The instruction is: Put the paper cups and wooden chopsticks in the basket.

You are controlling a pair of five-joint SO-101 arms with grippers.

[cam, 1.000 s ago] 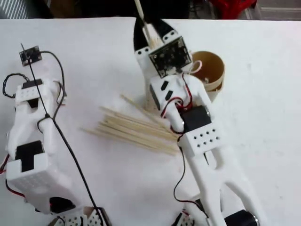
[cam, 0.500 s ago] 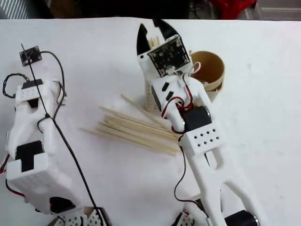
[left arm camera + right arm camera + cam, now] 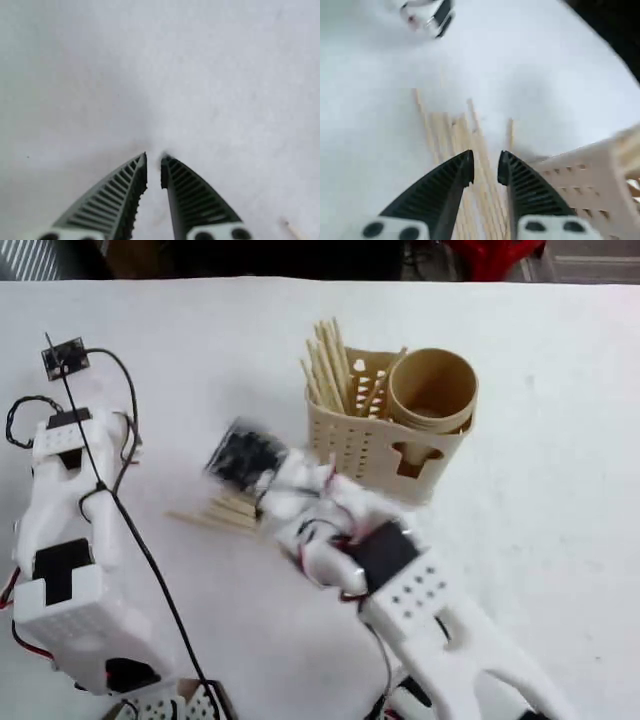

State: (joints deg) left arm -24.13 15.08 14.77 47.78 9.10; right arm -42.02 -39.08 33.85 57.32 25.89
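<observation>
Chopsticks (image 3: 470, 127) lie loose on the table (image 3: 370, 150) directly beneath your right pincer (image 3: 485, 167), a flat fan of thin wooden sticks running under and past its tips. That pincer is empty, its jaws set narrow with only a slim gap between them. The basket (image 3: 580, 165) sits close by, just to one side of it. In the high view it already holds a bundle of sticks (image 3: 330, 360) standing on end and the stacked paper cups (image 3: 432, 390).

Expect the loose sticks to be light, stiff and smooth. They will likely roll or skate away when a finger nudges them, and a single one pinched near an end will probably swing and droop. Take hold near the middle of the length, across the stick rather than along it. Open wider first so the tips straddle one or two sticks cleanly. Clamp firmly; wood this thin should bear it.

Your left pincer (image 3: 153, 167) hangs over bare table, jaws all but closed, nothing in them.
</observation>
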